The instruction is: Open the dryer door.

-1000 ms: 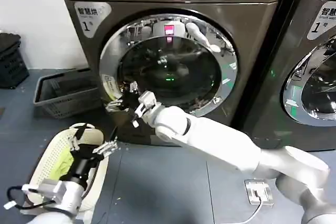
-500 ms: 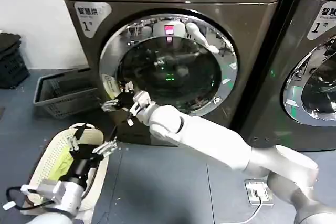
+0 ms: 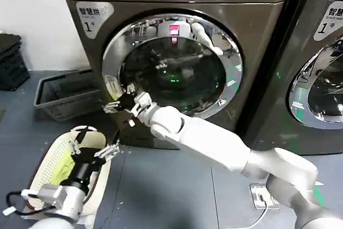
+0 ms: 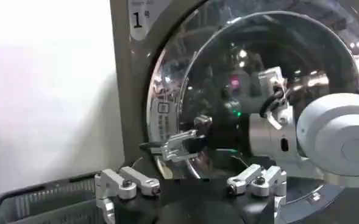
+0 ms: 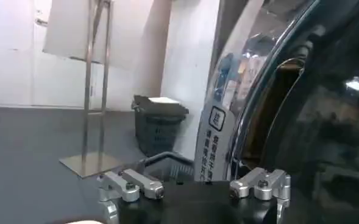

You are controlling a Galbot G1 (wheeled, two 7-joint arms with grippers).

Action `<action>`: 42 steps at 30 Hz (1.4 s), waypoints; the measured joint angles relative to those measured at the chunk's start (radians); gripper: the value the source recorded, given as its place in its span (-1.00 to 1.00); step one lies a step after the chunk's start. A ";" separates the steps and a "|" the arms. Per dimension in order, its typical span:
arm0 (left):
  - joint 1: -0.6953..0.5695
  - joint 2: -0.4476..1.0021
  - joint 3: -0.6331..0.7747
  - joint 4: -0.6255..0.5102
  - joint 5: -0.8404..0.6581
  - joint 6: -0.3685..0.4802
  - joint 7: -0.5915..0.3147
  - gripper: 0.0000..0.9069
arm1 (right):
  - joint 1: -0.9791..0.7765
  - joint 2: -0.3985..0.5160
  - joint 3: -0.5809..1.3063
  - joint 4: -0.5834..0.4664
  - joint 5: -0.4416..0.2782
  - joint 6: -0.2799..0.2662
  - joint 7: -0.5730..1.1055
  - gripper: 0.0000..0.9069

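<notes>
The dryer door [image 3: 171,68] is a round porthole with a wide chrome rim and dark glass, set in the brown-grey machine; it lies flat against the front. A small white sticker [image 3: 112,86] marks its lower left rim. My right gripper [image 3: 122,100] is open at that part of the rim, right beside the sticker. From the right wrist, the sticker [image 5: 214,143] and chrome rim [image 5: 243,128] stand just past the open right gripper [image 5: 194,189]. My left gripper [image 3: 110,151] is parked open over a white basket; its wrist view looks past the left gripper [image 4: 191,185] to the door [image 4: 270,91].
A white laundry basket [image 3: 43,178] holding yellow-green cloth sits on the floor at lower left. A grey basket [image 3: 64,95] stands beside the machine and a black crate [image 3: 10,63] lies further left. A darker second machine [image 3: 316,79] stands at the right. A white floor plate [image 3: 262,197] lies by my right arm.
My right gripper has moved a little left and up along the door's lower left rim, its arm following. The left arm and the door have not moved.
</notes>
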 joint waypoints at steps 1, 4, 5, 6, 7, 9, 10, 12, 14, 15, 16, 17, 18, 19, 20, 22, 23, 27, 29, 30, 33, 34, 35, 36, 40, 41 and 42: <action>0.000 0.000 0.000 -0.001 0.000 0.000 0.000 1.00 | 0.000 -0.001 0.000 0.000 0.001 0.000 -0.004 1.00; 0.002 0.000 0.000 -0.005 0.000 0.000 0.001 1.00 | 0.004 -0.004 -0.001 -0.001 0.004 0.000 -0.029 1.00; 0.004 0.000 0.000 -0.006 0.000 0.000 0.001 1.00 | 0.005 -0.006 -0.001 -0.001 0.007 0.001 -0.038 1.00; 0.006 0.000 0.000 -0.009 0.000 0.000 0.002 1.00 | 0.007 -0.008 -0.001 -0.001 0.009 0.001 -0.051 1.00; 0.009 0.000 -0.001 -0.012 0.000 0.000 0.002 1.00 | 0.008 -0.009 -0.002 0.000 0.011 0.002 -0.059 1.00; 0.013 0.000 -0.003 -0.016 0.000 0.000 0.003 1.00 | 0.012 -0.017 -0.006 0.007 0.017 0.007 -0.080 1.00; 0.017 0.001 -0.005 -0.018 0.000 0.000 0.004 1.00 | 0.013 -0.020 -0.007 0.010 0.024 0.008 -0.088 1.00; 0.024 0.004 -0.011 -0.020 -0.001 0.000 0.006 1.00 | 0.017 -0.029 -0.012 0.019 0.038 0.011 -0.111 1.00; 0.034 0.012 -0.021 -0.021 -0.001 -0.003 0.013 1.00 | 0.022 -0.041 -0.019 0.031 0.051 0.014 -0.134 1.00; 0.038 0.016 -0.025 -0.021 -0.001 -0.005 0.016 1.00 | 0.023 -0.048 -0.021 0.037 0.056 0.015 -0.147 1.00; 0.044 0.022 -0.032 -0.021 -0.003 -0.007 0.019 1.00 | 0.023 -0.055 -0.023 0.044 0.062 0.015 -0.159 1.00; 0.048 0.027 -0.040 -0.021 -0.005 -0.009 0.021 1.00 | 0.024 -0.062 -0.025 0.052 0.066 0.015 -0.169 1.00; 0.052 0.032 -0.047 -0.022 -0.008 -0.012 0.023 1.00 | 0.025 -0.068 -0.026 0.058 0.068 0.016 -0.177 1.00; 0.056 0.037 -0.056 -0.021 -0.012 -0.014 0.024 1.00 | 0.025 -0.075 -0.027 0.065 0.071 0.016 -0.189 1.00; 0.061 0.043 -0.066 -0.019 -0.019 -0.016 0.026 1.00 | 0.025 -0.081 -0.027 0.072 0.075 0.016 -0.198 1.00; 0.066 0.051 -0.082 -0.013 -0.030 -0.020 0.030 1.00 | 0.024 -0.096 -0.030 0.091 0.083 0.016 -0.219 1.00; 0.070 0.055 -0.092 -0.011 -0.041 -0.023 0.036 1.00 | 0.024 -0.104 -0.032 0.102 0.087 0.016 -0.229 1.00; 0.078 0.072 -0.135 -0.001 -0.089 -0.024 0.060 1.00 | 0.023 -0.142 -0.045 0.150 0.098 0.016 -0.275 1.00; 0.077 0.080 -0.162 0.007 -0.123 -0.034 0.080 1.00 | 0.021 -0.168 -0.055 0.178 0.097 0.016 -0.299 1.00; 0.075 0.087 -0.181 0.013 -0.146 -0.041 0.092 1.00 | 0.019 -0.180 -0.059 0.194 0.097 0.017 -0.310 1.00; 0.067 0.107 -0.237 0.034 -0.195 -0.056 0.118 1.00 | 0.014 -0.213 -0.068 0.236 0.099 0.018 -0.331 1.00; 0.060 0.115 -0.260 0.045 -0.210 -0.061 0.128 1.00 | 0.012 -0.225 -0.068 0.251 0.099 0.018 -0.335 1.00; 0.054 0.123 -0.279 0.055 -0.229 -0.067 0.139 1.00 | 0.008 -0.237 -0.068 0.269 0.099 0.017 -0.338 1.00; 0.048 0.132 -0.299 0.068 -0.247 -0.071 0.148 1.00 | 0.004 -0.247 -0.067 0.283 0.100 0.015 -0.340 1.00; 0.025 0.169 -0.374 0.124 -0.335 -0.087 0.163 1.00 | -0.012 -0.294 -0.061 0.358 0.110 0.009 -0.348 1.00; 0.018 0.182 -0.389 0.138 -0.359 -0.090 0.165 1.00 | -0.016 -0.305 -0.059 0.377 0.113 0.008 -0.352 1.00; 0.012 0.195 -0.402 0.153 -0.379 -0.092 0.168 1.00 | -0.019 -0.318 -0.058 0.396 0.116 0.006 -0.358 1.00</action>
